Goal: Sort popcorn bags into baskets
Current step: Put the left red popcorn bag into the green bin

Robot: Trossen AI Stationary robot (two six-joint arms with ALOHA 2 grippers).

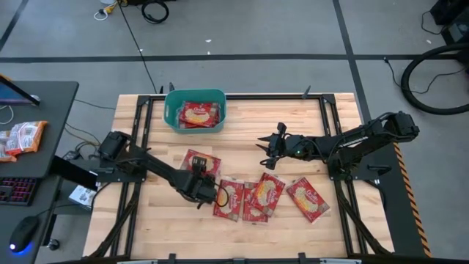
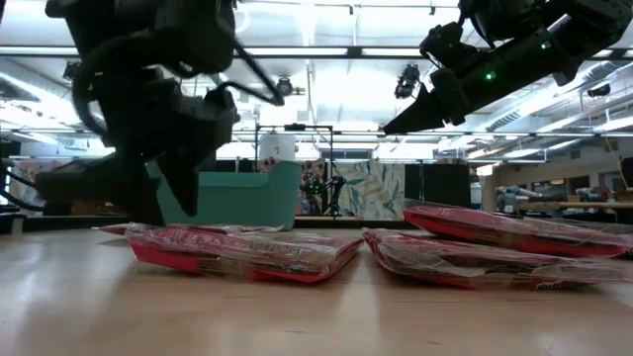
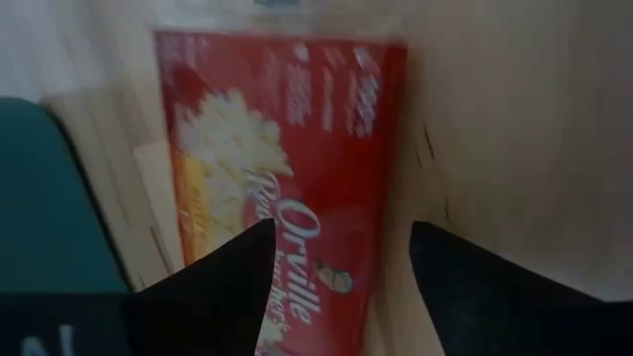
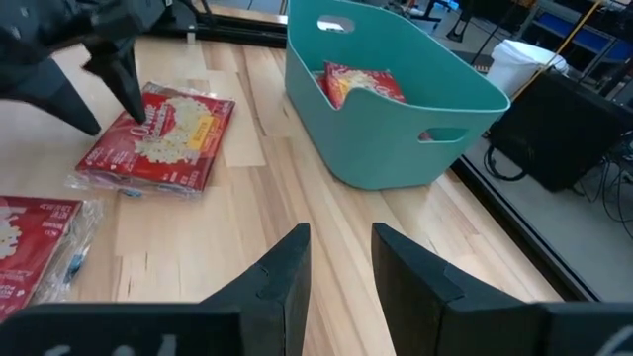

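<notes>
A teal basket stands at the table's far side, with popcorn bags lying flat inside it. One red bag lies alone at mid-table. Several more lie in a row near the front edge, partly overlapping. My left gripper is open and points steeply down. One finger is over the lone bag, the other just off its edge, and in the right wrist view they show beside it. My right gripper hangs open over bare wood, right of centre, with nothing between its fingers. My left gripper stands open over the near end of the lone bag, one finger above it, the other beside it, and slanting down from the table's left. I cannot tell whether the fingertips touch the bag, which lies flat on the table.
Black frame rails run along the table's edges. Bare wood lies between the basket and the bags. A dark desk at the left holds a keyboard, a mouse and more packets.
</notes>
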